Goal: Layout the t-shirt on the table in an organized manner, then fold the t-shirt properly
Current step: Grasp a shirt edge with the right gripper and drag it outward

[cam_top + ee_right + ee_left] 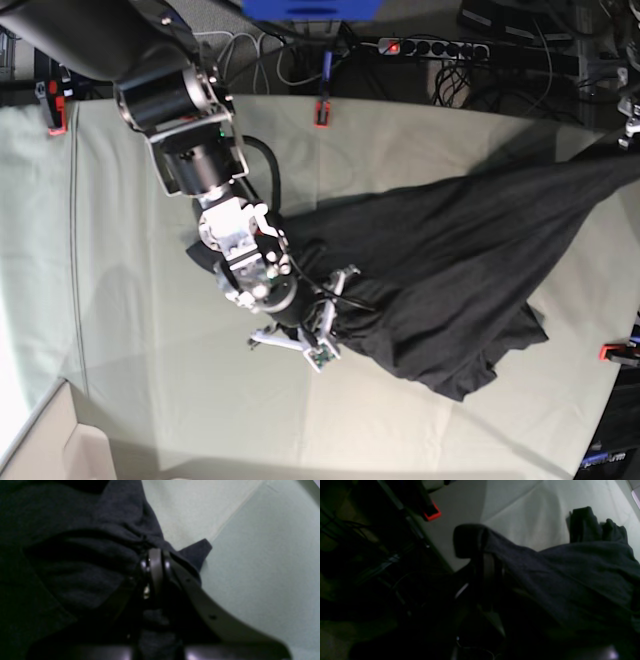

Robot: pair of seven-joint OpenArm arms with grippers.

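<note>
The charcoal-black t-shirt (460, 270) lies bunched across the right half of the pale grey-green table (150, 380), and one end is pulled up toward the right edge of the base view. My right gripper (300, 335) sits low at the shirt's left edge. In the right wrist view it (155, 557) is shut on a fold of the t-shirt (87, 555), with a small fabric corner poking out beside it. In the left wrist view my left gripper (482, 552) is shut on the t-shirt (570, 580), and the cloth drapes over its fingers above the table (520, 510). No print shows.
Red clamps (322, 112) (56, 105) (615, 351) grip the table's edges, and one (432, 513) shows in the left wrist view. A power strip (430, 47) and cables lie behind the far edge. A pale box (50, 450) sits at the near left corner.
</note>
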